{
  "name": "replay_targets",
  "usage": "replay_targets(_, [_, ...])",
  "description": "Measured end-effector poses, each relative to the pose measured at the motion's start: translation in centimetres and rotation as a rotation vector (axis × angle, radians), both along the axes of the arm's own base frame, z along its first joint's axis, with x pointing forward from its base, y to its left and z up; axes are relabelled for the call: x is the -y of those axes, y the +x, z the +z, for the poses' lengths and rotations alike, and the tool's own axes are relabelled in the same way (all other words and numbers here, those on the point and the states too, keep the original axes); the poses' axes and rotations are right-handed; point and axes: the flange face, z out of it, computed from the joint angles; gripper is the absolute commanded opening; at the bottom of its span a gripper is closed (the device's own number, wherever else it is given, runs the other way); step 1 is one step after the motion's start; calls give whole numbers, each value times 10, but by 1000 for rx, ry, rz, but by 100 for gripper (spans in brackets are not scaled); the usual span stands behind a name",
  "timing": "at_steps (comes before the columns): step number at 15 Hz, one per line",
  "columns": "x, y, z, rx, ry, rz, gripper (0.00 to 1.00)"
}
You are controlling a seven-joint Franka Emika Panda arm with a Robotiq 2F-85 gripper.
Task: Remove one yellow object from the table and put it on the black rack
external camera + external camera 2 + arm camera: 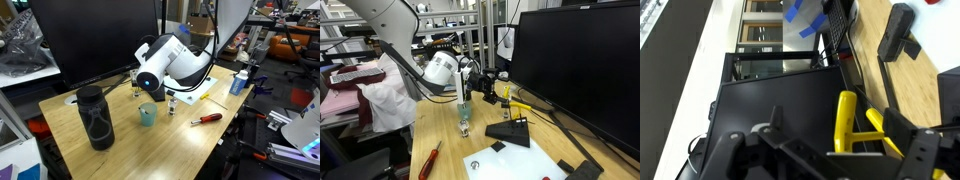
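Observation:
My gripper (835, 152) is open near the lower end of a yellow object (845, 118), a thin yellow piece that sticks up near the fingertips close to the monitor. A second yellow piece (876, 126) lies just beside it. In an exterior view the gripper (496, 88) is open near the yellow object (506, 96) above the wooden table (445, 160). It is just behind the black rack (510, 134), where another yellow piece (520, 108) stands. In an exterior view (140, 88) the arm hides the rack and the yellow pieces.
A big black monitor (580, 70) stands right behind the rack. A teal cup (147, 115), a tall dark bottle (95, 118) and a red-handled screwdriver (207, 118) are on the table (180, 140). Small black parts (498, 147) lie near the rack.

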Motion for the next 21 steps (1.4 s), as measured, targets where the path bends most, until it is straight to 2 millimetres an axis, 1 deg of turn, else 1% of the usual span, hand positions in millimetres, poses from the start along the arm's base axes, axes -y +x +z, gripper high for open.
replay_targets(4, [4,-4,29,24,45,-94,100])
replay_targets(6, [5,-6,34,25,60,-127,100])
replay_targets(8, [6,-8,36,22,69,-149,100])
replay_targets(12, [7,-8,42,33,79,-163,100])
replay_targets(18, [1,-7,74,82,105,-159,100])
replay_targets(21, [0,-9,78,81,120,-168,100])
